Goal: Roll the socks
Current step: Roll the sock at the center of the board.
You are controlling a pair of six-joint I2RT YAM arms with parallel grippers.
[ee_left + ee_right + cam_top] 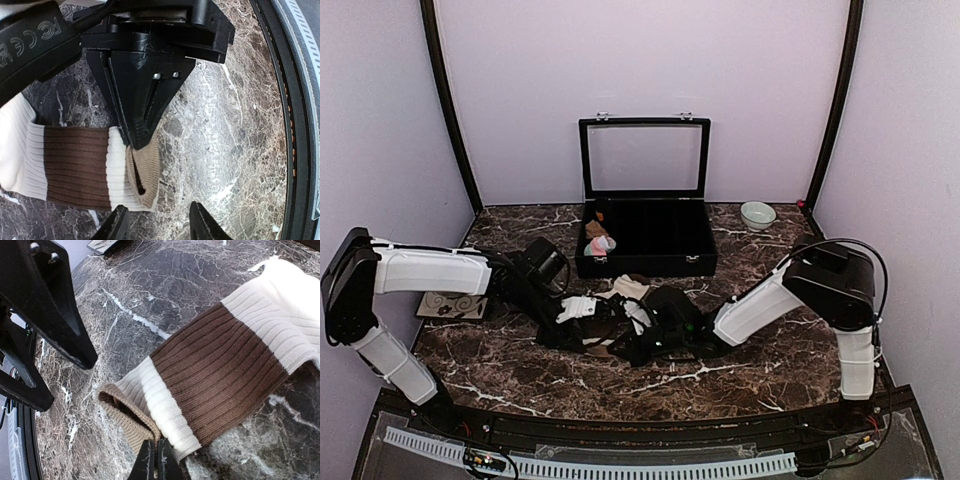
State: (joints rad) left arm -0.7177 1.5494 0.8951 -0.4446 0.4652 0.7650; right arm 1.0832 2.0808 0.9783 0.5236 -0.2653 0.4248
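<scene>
The cream-beige sock (220, 365) with a dark brown band lies flat on the marble table; it also shows in the left wrist view (75, 170) and the top view (582, 307). My right gripper (155, 460) is shut on the tan edge of the sock's cuff, holding the cuff mouth open. My left gripper (160, 227) is open and empty, just beside the cuff on the table, facing the right gripper (137, 135). In the top view both grippers, left (582, 335) and right (623, 347), meet at the table's middle. The pink sock (602, 243) lies in the black box.
A black box (650, 262) with its glass lid raised stands at the back centre, with a small tan bundle (594, 228) inside. A pale bowl (757, 214) sits at the back right. A spiral-patterned card (450, 304) lies at the left. The table's front rim (287, 125) is close by.
</scene>
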